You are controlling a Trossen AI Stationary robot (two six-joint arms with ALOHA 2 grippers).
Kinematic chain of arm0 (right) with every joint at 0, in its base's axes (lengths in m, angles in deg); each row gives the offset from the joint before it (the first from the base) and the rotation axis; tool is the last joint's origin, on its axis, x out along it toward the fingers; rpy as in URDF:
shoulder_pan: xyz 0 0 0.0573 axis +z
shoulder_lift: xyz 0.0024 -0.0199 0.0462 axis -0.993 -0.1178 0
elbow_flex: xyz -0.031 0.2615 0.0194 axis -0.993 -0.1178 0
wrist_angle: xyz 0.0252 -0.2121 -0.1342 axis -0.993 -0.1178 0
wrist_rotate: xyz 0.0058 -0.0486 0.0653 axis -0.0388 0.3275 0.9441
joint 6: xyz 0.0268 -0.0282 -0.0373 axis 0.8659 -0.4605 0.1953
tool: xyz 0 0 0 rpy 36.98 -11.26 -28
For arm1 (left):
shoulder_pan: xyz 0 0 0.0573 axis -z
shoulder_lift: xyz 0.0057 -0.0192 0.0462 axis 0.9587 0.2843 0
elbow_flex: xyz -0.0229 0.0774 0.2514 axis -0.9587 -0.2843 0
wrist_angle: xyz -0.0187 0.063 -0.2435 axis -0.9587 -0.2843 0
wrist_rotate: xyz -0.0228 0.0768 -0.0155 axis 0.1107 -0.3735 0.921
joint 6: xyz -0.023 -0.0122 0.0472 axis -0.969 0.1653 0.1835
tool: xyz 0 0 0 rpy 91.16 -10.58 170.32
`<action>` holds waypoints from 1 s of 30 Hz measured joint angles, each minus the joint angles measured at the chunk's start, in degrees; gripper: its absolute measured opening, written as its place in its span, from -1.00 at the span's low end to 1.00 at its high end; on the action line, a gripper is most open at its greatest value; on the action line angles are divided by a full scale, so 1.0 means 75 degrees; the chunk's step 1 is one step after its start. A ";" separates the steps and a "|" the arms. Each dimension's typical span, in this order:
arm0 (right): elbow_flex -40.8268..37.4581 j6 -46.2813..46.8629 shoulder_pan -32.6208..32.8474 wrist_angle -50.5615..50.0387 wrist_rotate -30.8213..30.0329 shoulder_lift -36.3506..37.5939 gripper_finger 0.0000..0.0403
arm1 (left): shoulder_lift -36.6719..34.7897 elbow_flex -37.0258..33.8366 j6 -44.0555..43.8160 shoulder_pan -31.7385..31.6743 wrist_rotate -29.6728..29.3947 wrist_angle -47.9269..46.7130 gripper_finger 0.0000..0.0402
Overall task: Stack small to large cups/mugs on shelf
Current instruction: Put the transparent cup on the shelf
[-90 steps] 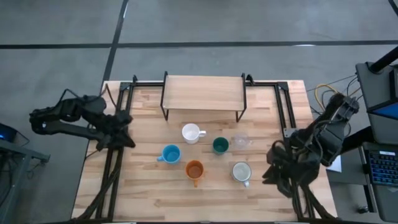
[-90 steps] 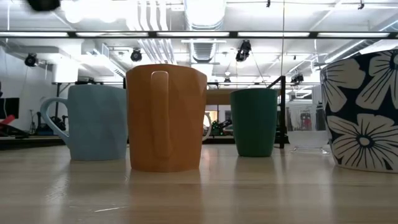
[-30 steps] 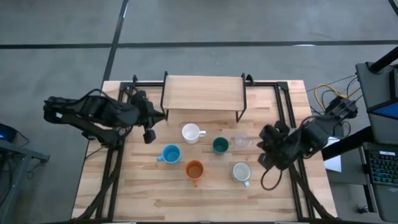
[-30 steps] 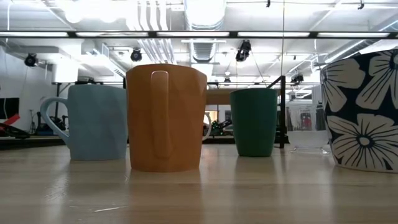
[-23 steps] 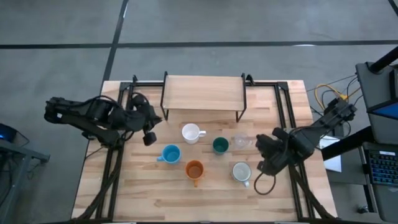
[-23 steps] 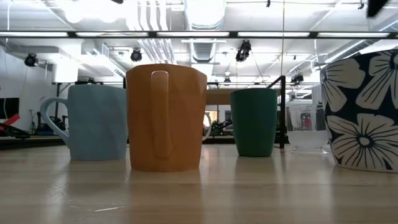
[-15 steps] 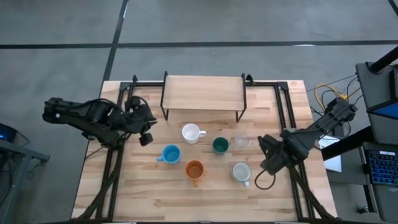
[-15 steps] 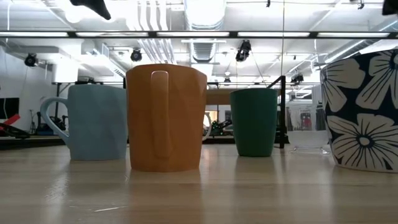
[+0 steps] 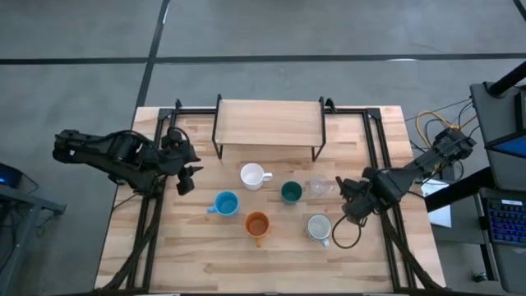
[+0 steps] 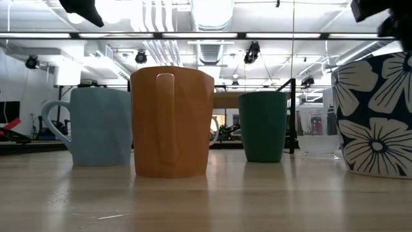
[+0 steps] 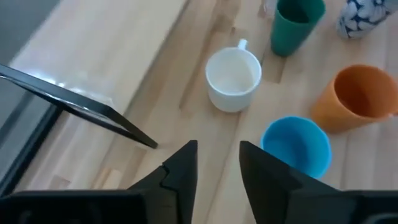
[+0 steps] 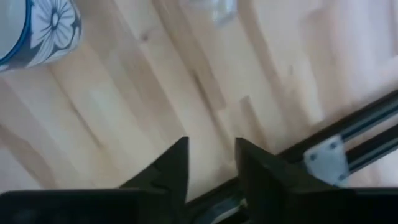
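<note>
Six cups stand on the table in front of the shelf [image 9: 269, 122]. They are the white mug [image 9: 253, 175], the teal cup [image 9: 290, 192], the clear glass [image 9: 319, 187], the light blue mug [image 9: 225, 203], the orange mug [image 9: 257, 224] and the flower-patterned mug [image 9: 319, 227]. My left gripper [image 9: 185, 177] hovers open and empty above the table, left of the white mug [image 11: 233, 79]. My right gripper [image 9: 349, 207] hovers open and empty, right of the patterned mug [image 12: 37, 28] and the glass [image 12: 211, 9]. In the low view the orange mug [image 10: 172, 122] hides most of the white mug.
The shelf stands on thin black legs [image 11: 81, 106] at the table's far middle, its top bare. Black metal frames [image 9: 374, 148] run along both sides of the table. Bare wood lies at the table's near edge [image 9: 271, 267].
My left gripper has moved a little toward the shelf and the white mug. My right arm has shifted its wrist while its gripper stays beside the patterned mug. The cups have not moved.
</note>
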 joint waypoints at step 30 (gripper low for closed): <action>-0.0139 -0.4661 -0.3742 0.1920 0.0861 0.0495 0.26 | -0.0539 -0.2103 -0.0465 0.0000 -0.0382 0.0811 -0.37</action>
